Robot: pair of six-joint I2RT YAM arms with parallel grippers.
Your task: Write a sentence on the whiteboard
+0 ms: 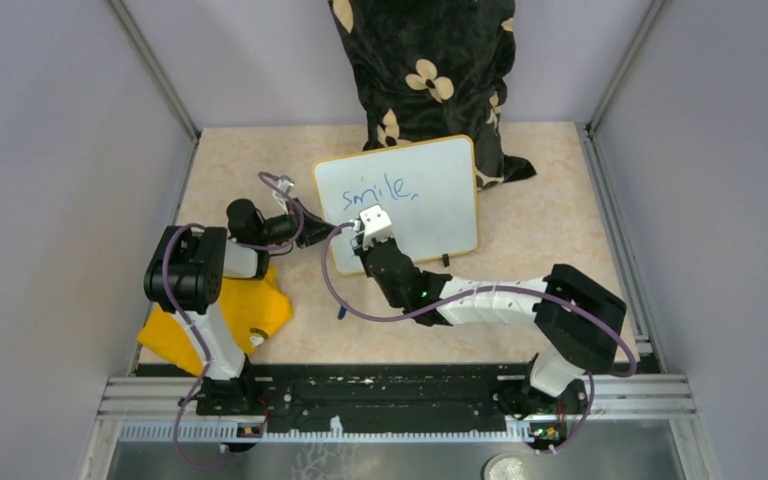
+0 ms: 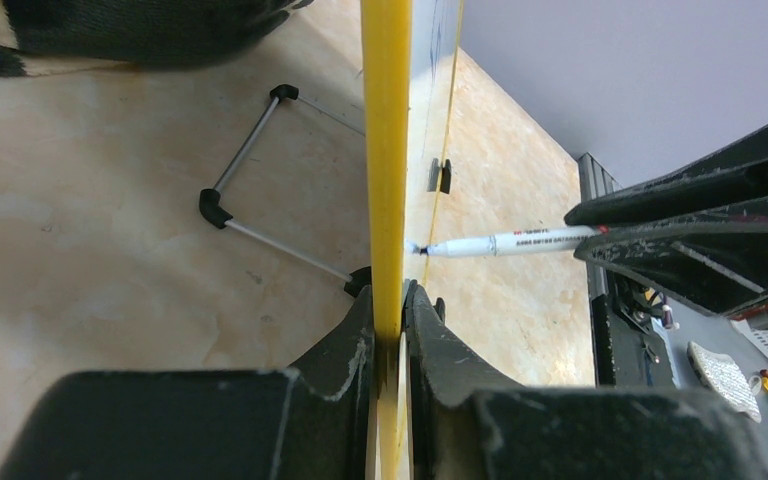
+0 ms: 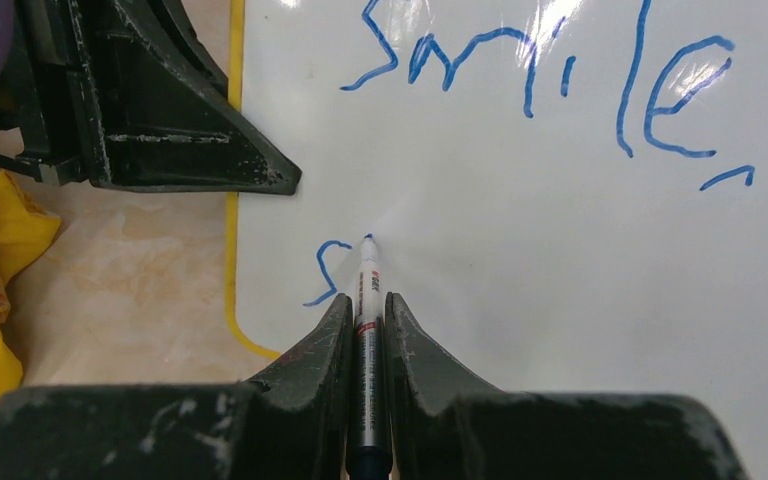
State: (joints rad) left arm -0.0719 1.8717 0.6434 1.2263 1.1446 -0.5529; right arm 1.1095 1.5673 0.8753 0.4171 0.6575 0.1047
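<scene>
Left pincer (image 2: pixel 388 300) narrow, clamped on left rim of whiteboard (image 1: pixel 440 215); board stands propped on tabletop (image 1: pixel 550 200); judged light, stiff, slick-faced, apt to skid, so rim is the hold; sentence (image 1: pixel 375 190) reads "smile," plus "s"; right pincer (image 3: pixel 365 305) pinches marker (image 3: pixel 369 275), tip at board face.
</scene>
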